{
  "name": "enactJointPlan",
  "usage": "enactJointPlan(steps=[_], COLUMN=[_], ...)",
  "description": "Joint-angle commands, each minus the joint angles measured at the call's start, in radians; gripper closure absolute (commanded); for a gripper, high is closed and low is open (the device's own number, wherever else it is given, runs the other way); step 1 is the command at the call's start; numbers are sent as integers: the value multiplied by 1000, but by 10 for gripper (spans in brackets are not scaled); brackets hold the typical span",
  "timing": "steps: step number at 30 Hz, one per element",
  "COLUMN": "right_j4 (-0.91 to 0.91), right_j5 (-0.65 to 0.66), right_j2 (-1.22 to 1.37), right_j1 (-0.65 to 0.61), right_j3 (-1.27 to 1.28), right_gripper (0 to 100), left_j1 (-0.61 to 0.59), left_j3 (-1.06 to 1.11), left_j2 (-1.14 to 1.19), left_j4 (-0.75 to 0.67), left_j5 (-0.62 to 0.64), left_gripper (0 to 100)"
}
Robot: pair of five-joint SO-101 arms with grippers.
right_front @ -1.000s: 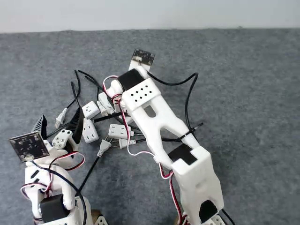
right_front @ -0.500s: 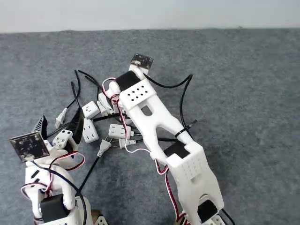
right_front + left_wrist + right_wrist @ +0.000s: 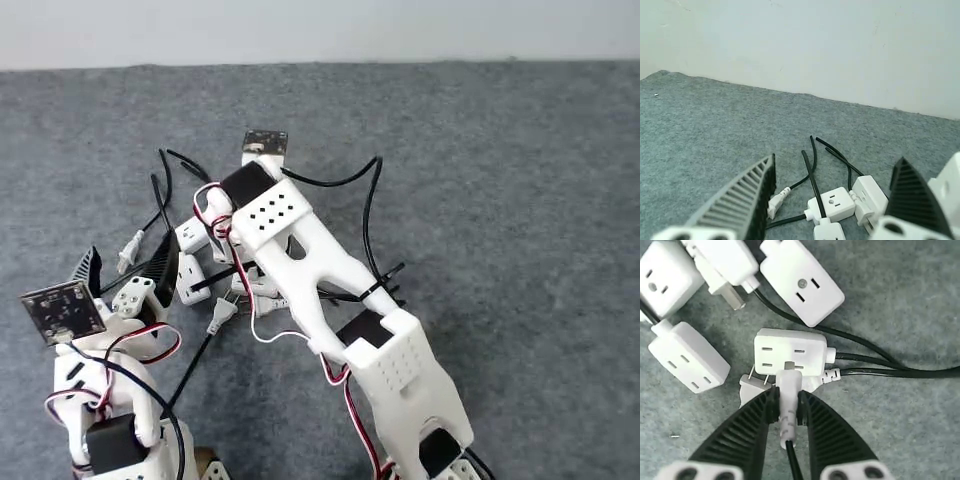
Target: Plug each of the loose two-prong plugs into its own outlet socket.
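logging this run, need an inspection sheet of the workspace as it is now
surface: grey mat, flat.
job's things: white sockets clustered; held plug has its prongs at a socket; loose plug lies apart on the mat.
clutter: nothing seen.
grippers: right gripper fingers shut on the held plug; left gripper fingers open, holding nothing.
cables: black cords run among the sockets.
surroundings: pale wall behind the mat.
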Motion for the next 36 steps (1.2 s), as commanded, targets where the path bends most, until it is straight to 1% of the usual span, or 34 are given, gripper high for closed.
enactJointPlan(steps=[1, 8, 23, 32, 36], right_j4=[42, 41, 39, 27, 35], right_j5=[49, 69, 71, 72, 98], right_j2=[-50, -45, 39, 38, 35], right_j1=[-15, -12, 33, 33, 31], right_j3=[-54, 8, 3, 2, -38], right_gripper=[992, 992, 992, 991, 991], left_j1=[-3, -3, -3, -3, -3], left_j3=[-5, -5, -5, -5, -5], left_j2=[-11, -11, -11, -11, -11], left_j4=[-40, -40, -40, -40, -40], left_j5=[0, 0, 0, 0, 0], left_gripper=[640, 640, 640, 640, 640])
